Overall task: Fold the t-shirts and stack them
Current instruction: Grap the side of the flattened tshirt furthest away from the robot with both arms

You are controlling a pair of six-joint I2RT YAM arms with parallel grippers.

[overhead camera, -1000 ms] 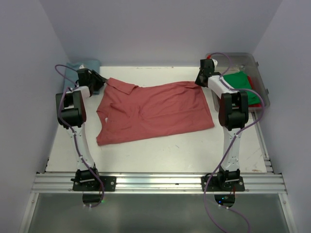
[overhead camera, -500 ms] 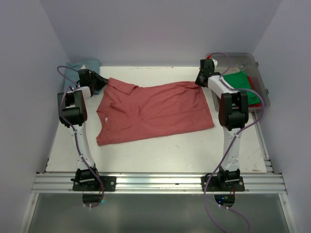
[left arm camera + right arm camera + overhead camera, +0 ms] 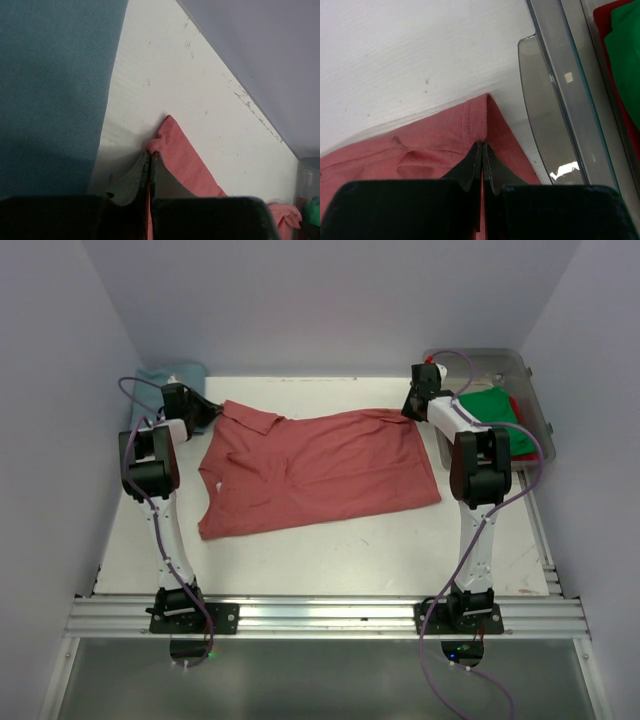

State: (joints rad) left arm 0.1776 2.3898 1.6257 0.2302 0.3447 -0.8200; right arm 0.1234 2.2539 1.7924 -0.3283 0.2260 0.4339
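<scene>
Closing within the last second, the left gripper (image 3: 150,156) now pinches the far-left corner of the salmon-red cloth t-shirt (image 3: 320,465), at ten o'clock on the white table (image 3: 330,545). The right gripper (image 3: 482,148), fingers pressed together, nips the shirt's far-right corner at two o'clock. The shirt lies spread flat mid-table. With both far corners held, a fold toward six o'clock looks ready to start.

Both arms stretched forward, left gripper (image 3: 150,156) and right gripper (image 3: 482,147) clamped (jaws meeting)
</scene>
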